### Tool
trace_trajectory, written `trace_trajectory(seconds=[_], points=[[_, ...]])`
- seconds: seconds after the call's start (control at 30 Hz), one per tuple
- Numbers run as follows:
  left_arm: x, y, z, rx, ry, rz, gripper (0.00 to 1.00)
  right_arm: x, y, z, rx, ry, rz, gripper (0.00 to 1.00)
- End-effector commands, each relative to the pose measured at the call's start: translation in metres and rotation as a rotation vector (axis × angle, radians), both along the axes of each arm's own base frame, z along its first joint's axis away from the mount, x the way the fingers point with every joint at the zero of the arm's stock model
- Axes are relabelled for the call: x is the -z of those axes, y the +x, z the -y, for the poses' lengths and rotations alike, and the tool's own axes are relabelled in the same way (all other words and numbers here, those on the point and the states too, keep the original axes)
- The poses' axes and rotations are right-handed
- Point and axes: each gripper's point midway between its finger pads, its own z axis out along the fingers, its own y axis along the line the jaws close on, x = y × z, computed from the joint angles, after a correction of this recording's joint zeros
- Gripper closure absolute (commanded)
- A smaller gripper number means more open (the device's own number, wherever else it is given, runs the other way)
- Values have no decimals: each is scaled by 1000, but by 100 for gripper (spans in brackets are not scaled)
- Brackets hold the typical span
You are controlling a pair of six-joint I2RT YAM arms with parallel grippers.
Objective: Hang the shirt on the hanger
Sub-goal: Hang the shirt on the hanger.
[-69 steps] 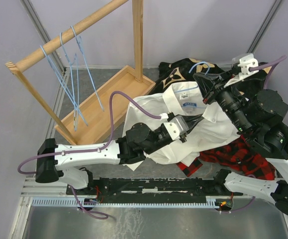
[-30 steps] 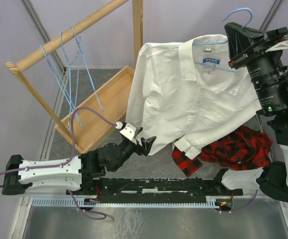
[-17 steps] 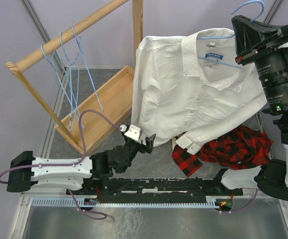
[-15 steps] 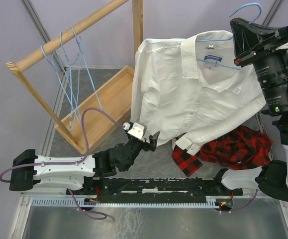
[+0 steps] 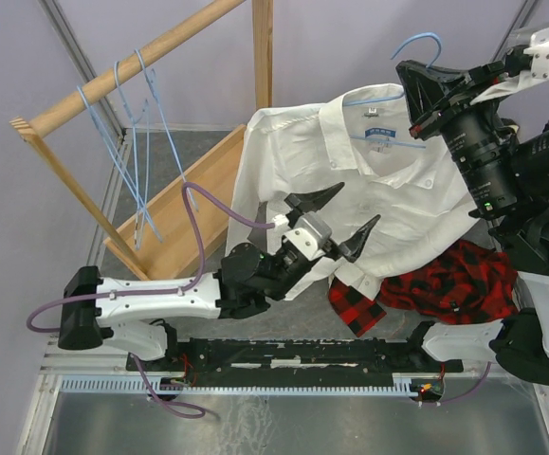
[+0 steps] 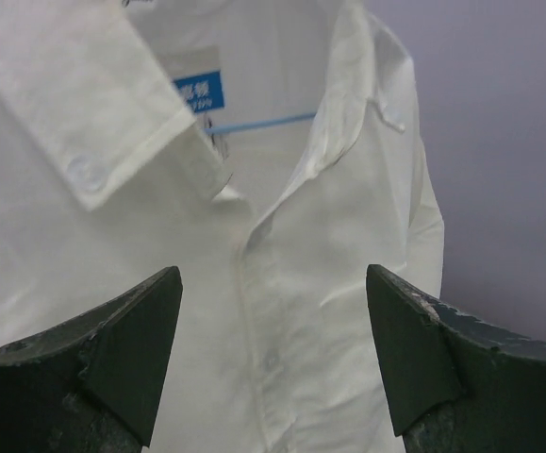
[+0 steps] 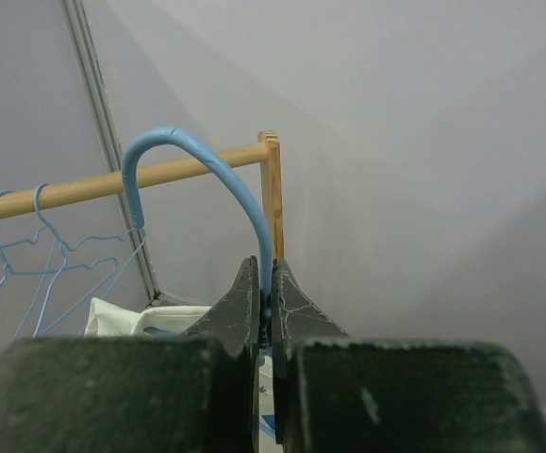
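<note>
The cream-white shirt [image 5: 293, 161] hangs in the air on a light-blue wire hanger [image 5: 418, 43], collar up and front facing me. My right gripper [image 5: 409, 83] is shut on the hanger just below its hook; in the right wrist view the right gripper [image 7: 266, 274] pinches the blue hanger wire [image 7: 188, 151]. My left gripper [image 5: 350, 210] stands open in front of the shirt's lower front, nothing between its fingers. The left wrist view shows the left gripper [image 6: 273, 283] facing the shirt's button placket [image 6: 254, 311], with the hanger's wire [image 6: 254, 123] under the collar.
A wooden rack [image 5: 151, 52] stands at the back left with three more blue hangers [image 5: 141, 123] on its rail, above a wooden tray base [image 5: 189, 199]. A red-and-black plaid garment [image 5: 445, 284] lies on the table under the shirt's hem.
The right arm has carried the hanger and shirt higher. The left arm has lifted and reached forward to the shirt's front, its jaws spreading wider.
</note>
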Motion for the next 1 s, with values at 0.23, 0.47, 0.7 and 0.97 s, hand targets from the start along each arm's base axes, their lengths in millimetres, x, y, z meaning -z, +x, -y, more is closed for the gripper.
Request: trace_trajectory(seconds=[0.23, 0.47, 0.7, 0.97], points=[[-13, 15, 18, -119, -25, 89, 16, -27, -28, 7, -99, 91, 89, 100], [3, 22, 21, -156, -30, 57, 17, -31, -38, 9, -142, 106, 105, 100], [11, 23, 39, -112, -26, 17, 22, -34, -49, 7, -197, 130, 116, 100], [10, 26, 43, -82, -91, -24, 28, -39, -59, 9, -240, 148, 129, 100]])
